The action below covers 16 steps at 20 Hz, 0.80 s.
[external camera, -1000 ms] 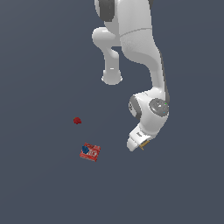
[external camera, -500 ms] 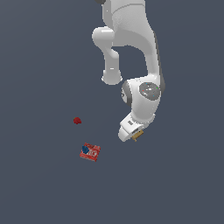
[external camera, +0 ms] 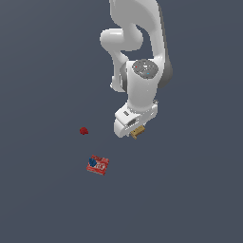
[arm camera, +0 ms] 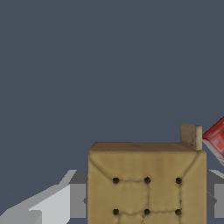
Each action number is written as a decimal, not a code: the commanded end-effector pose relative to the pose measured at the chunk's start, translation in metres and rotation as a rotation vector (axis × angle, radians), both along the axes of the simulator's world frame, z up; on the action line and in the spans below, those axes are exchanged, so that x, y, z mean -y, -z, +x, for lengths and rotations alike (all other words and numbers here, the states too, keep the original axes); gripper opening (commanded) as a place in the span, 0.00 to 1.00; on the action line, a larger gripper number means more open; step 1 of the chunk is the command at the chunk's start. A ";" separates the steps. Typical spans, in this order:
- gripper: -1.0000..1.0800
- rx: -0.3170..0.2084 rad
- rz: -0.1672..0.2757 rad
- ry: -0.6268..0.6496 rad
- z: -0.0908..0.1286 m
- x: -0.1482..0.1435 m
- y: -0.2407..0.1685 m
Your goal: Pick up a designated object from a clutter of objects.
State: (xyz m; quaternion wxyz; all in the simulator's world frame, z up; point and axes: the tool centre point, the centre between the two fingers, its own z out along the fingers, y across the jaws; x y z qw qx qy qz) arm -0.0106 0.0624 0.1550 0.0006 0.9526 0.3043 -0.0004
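The designated object, a tan square block with dark dots (arm camera: 146,183), fills the near part of the wrist view, clamped between my grey fingers (arm camera: 76,199). In the exterior view only a small tan edge of that block (external camera: 137,132) shows under the white hand, and my gripper (external camera: 135,131) is shut on it, lifted off the floor. The rest of the clutter lies on the floor toward the exterior view's left: a red flat box with a blue mark (external camera: 98,164) and a tiny dark red lump (external camera: 84,131). A corner of the red box (arm camera: 216,138) also shows in the wrist view.
The floor is a plain dark grey surface (external camera: 190,199). The white arm (external camera: 140,42) rises above the hand toward the top of the exterior view.
The arm has swung toward the exterior view's left and lifted, carrying the tan block with it. The red box and the red lump have stayed in place.
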 end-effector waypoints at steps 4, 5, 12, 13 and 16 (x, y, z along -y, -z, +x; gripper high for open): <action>0.00 0.001 0.002 0.000 -0.019 0.033 -0.044; 0.00 0.001 0.002 0.000 -0.022 0.039 -0.052; 0.00 0.001 0.006 -0.001 -0.048 0.087 -0.116; 0.00 0.001 0.006 -0.001 -0.052 0.094 -0.125; 0.00 0.001 0.007 -0.001 -0.063 0.115 -0.153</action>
